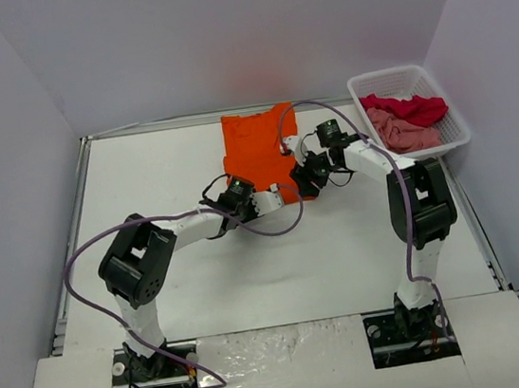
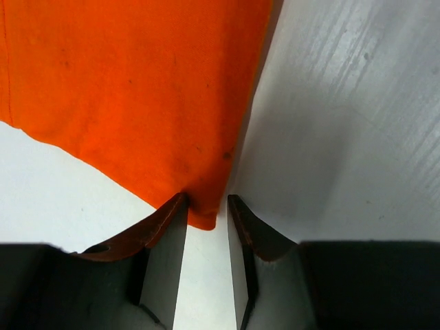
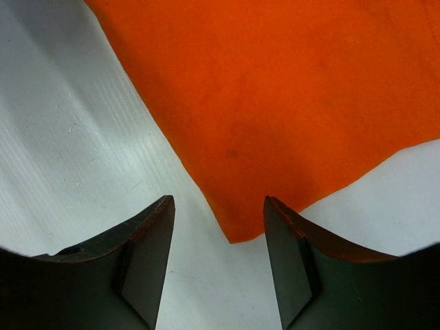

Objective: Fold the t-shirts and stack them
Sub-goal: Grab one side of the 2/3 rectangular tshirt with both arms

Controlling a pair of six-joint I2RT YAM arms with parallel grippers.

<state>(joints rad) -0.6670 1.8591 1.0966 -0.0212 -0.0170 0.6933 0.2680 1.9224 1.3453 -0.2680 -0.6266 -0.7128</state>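
About to fold the orange shirt [image 1: 255, 147] lying flat by the table's far edge, my left gripper [image 2: 207, 201] narrowly straddles one near corner, my right gripper [image 3: 218, 203] gapes before the other; both must pinch next.

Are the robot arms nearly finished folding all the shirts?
Not nearly. The orange shirt lies flat as a narrow rectangle, perhaps partly folded. The left pincer and right pincer, both open, frame its near corners. The red shirt and pink shirt lie crumpled in the basket; nothing is stacked.
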